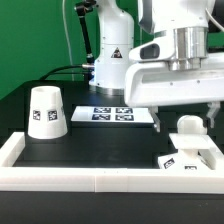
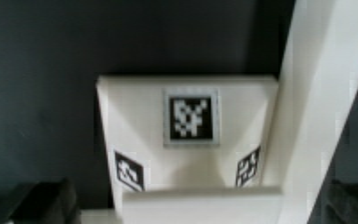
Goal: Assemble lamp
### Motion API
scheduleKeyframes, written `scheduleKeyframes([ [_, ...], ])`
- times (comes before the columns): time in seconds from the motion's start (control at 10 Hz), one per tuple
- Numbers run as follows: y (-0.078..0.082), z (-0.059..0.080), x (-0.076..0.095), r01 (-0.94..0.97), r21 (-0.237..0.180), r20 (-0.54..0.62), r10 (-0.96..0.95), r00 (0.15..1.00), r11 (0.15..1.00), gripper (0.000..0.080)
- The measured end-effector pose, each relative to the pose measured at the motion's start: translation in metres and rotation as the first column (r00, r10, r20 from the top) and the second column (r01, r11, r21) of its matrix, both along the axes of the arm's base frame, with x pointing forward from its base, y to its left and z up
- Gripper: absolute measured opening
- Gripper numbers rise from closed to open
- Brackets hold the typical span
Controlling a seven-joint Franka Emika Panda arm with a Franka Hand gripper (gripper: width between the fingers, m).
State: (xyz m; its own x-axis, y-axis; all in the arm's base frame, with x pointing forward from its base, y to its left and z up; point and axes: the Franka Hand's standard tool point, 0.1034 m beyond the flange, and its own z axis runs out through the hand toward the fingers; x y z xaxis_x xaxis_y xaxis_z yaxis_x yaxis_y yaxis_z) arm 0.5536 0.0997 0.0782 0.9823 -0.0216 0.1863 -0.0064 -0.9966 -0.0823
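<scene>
While only the exterior view shows the shade (image 1: 45, 110), the tool (image 1: 187, 116) hangs spread.

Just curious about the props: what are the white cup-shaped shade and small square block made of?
The shade looks like matte white plastic: smooth even walls, soft shading, no grain. The base seems the same, opaque white with crisp edges. Their black-and-white tags look like flat printed stickers, probably paper.

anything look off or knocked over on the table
Nothing stands out. The shade stands upright on its wide end, the base sits level right beside the white wall, and the marker board lies flat. No damage or spill shows.
</scene>
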Motion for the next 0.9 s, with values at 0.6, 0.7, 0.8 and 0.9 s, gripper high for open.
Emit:
scheduleKeyframes([
  [0.6, 0.039, 0.001, -0.038, -0.005, 0.012, -0.005, 0.005, 1.0, 1.0, 0.0698],
  [0.7, 0.037, 0.002, -0.037, -0.003, 0.011, -0.007, 0.003, 1.0, 1.0, 0.0698],
  [0.8, 0.037, 0.002, -0.037, -0.004, 0.011, -0.012, 0.004, 1.0, 1.0, 0.0698],
  [0.9, 0.037, 0.001, -0.038, -0.005, 0.009, -0.024, 0.006, 1.0, 1.0, 0.0698],
])
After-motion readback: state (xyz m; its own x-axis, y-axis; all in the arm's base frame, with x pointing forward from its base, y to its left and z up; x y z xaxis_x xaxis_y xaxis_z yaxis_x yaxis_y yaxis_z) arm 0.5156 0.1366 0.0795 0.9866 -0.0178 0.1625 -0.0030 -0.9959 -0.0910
